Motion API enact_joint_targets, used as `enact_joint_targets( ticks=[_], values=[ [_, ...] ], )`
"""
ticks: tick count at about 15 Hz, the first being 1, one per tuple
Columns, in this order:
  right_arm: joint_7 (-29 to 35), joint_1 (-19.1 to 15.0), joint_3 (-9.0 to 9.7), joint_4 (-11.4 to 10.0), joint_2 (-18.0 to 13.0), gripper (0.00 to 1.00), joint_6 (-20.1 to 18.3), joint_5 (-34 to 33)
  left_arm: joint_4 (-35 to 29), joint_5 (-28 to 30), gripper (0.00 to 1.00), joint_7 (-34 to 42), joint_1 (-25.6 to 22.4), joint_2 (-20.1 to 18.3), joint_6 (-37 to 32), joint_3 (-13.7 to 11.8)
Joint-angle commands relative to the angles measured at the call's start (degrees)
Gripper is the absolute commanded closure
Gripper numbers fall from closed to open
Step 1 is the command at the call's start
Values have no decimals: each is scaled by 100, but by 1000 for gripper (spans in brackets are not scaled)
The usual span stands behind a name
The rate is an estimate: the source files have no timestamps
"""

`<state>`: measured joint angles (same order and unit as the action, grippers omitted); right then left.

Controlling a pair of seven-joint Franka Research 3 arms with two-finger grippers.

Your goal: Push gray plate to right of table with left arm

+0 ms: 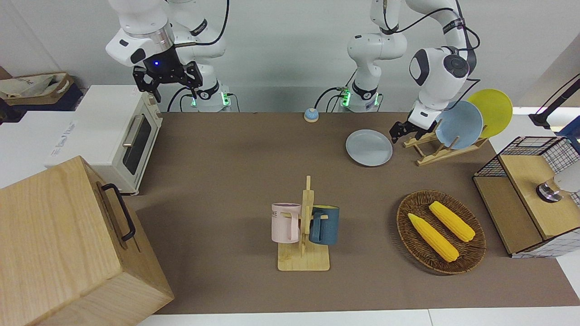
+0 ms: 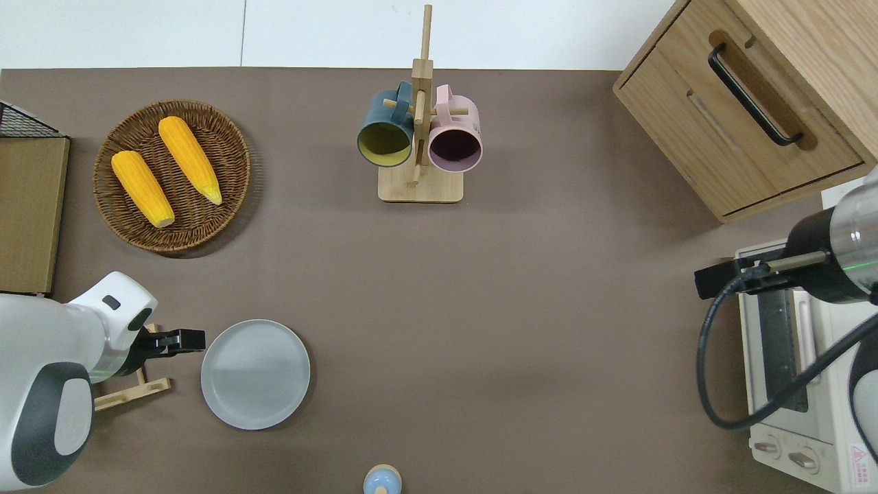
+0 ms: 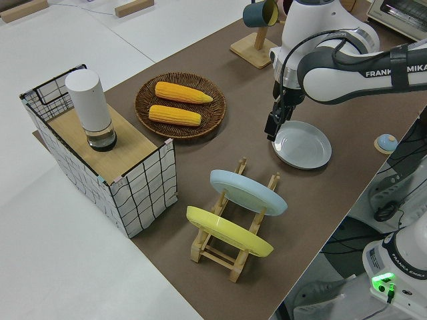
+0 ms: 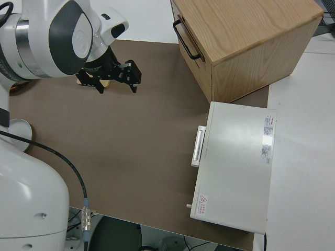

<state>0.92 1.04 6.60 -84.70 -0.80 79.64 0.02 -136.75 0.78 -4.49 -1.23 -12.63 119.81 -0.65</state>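
Gray plate (image 2: pixel 255 374) lies flat on the brown surface (image 2: pixel 521 288), toward the left arm's end and near the robots' edge. Left pincer (image 2: pixel 184 340) moves well above the table near the plate's rim, on the side toward the left arm's end; contact with the rim cannot be told. Its fingers are parted wide; it has hold of nothing. Wooden dish rack (image 1: pixel 437 147) next out, with a sky-blue plate (image 1: pixel 458 124) and a yellow plate (image 1: pixel 491 111) leaning in it. Wicker basket (image 2: pixel 130 233) with two corn cobs (image 2: pixel 188 159) farther from the robots. Mug stand (image 2: pixel 420 147) mid-surface, teal and pink mugs hung. Right arm parked, pincer (image 1: pixel 168 78) spread open, empty.
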Motion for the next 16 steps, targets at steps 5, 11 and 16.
enact_joint_targets(
  ticks=[5, 11, 16],
  values=[
    [75, -113, 88, 50, -17, 17, -89, 25, -1143, 54, 7, 176, -18, -222, 1185, -23],
    [75, -113, 96, 50, -17, 17, -89, 25, -1407, 46, 17, 317, 17, 172, 1948, -14],
    [75, -113, 96, 50, -17, 17, -89, 33, -1416, 46, 792, 308, 43, 332, 2082, -14]
  ],
)
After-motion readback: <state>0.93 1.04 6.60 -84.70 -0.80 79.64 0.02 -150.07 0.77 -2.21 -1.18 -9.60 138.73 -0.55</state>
